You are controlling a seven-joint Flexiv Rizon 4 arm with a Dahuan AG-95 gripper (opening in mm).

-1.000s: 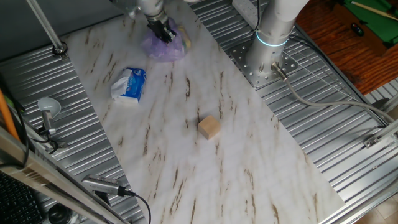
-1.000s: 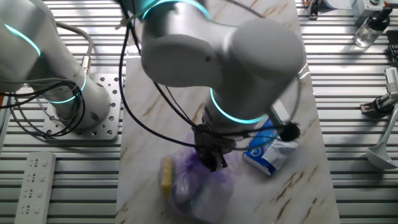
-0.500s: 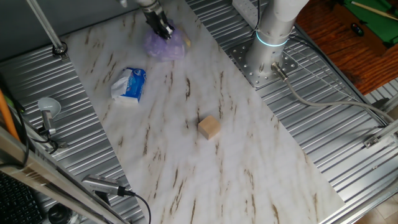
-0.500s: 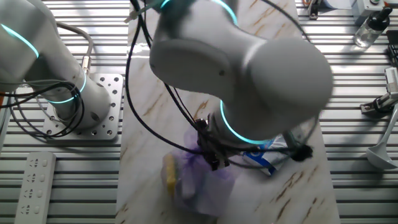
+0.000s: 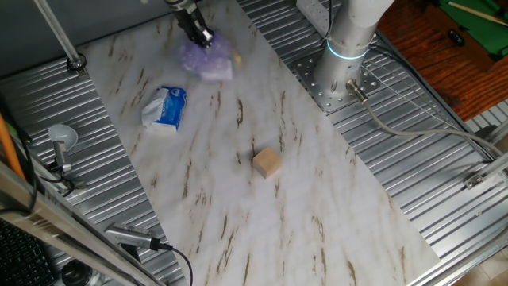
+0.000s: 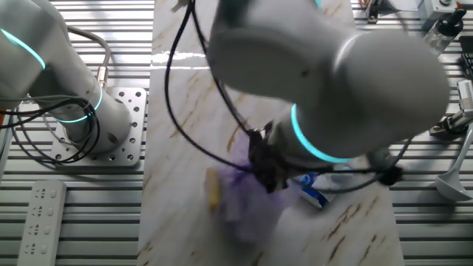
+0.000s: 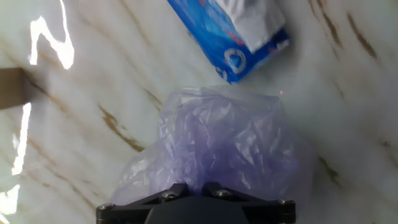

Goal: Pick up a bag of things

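1. Wide open stretch of marble table (image 5: 317, 206) at the near end: a gripper can pass freely there.
2. Mid-table, the small wooden cube (image 5: 267, 163) stands alone, bare marble on every side of it.
3. The blue-and-white packet (image 5: 166, 108) lies near the table's left edge, apart from the purple bag (image 5: 205, 60), with a clear lane of marble between them.
4. The hand view shows that packet (image 7: 239, 34) just beyond the bag (image 7: 224, 146), a narrow strip of marble separating the two.
5. The arm's base (image 5: 343, 56) blocks the right side, off the marble.
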